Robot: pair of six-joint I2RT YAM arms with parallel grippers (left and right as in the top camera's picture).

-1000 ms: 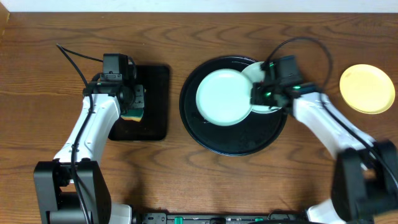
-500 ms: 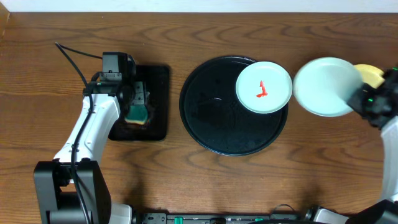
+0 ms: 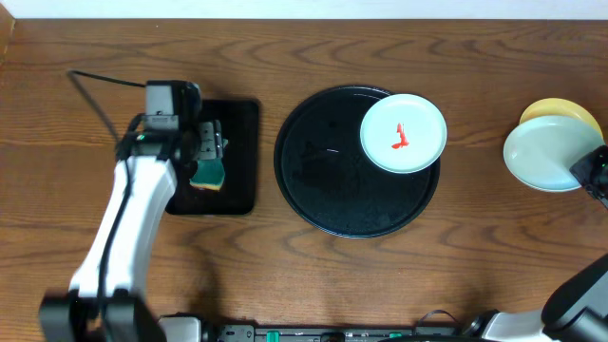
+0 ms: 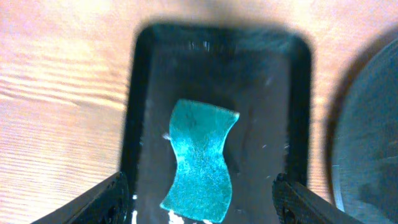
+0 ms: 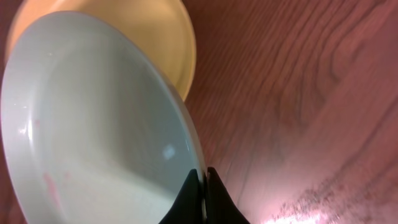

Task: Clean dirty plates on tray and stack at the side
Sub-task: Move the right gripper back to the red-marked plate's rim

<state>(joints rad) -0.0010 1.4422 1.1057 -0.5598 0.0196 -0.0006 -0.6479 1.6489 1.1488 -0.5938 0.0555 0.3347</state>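
The round black tray [image 3: 323, 190] holds one mint-white plate [image 3: 404, 133] with a red smear, at its upper right. At the far right my right gripper [image 3: 591, 171] is shut on the rim of a second mint-white plate [image 3: 543, 155], which overlaps the pale yellow plate [image 3: 568, 112] on the table. The right wrist view shows the gripper [image 5: 203, 186] pinching that plate's [image 5: 93, 124] edge, with the yellow plate [image 5: 143, 31] beneath. My left gripper [image 3: 204, 152] hangs open above a green sponge [image 3: 207, 174]. In the left wrist view the sponge [image 4: 200, 158] lies free between the spread fingers [image 4: 106, 199].
The sponge rests in a small rectangular black tray [image 3: 242, 152] left of the round tray; its rim [image 4: 298, 93] shows in the left wrist view. A black cable [image 3: 95, 79] trails behind the left arm. Bare wooden table [image 3: 475, 237] surrounds both trays.
The right arm carried the clean mint plate off the tray to the far right, over the yellow plate, uncovering the smeared plate. The left gripper opened and let go of the sponge.
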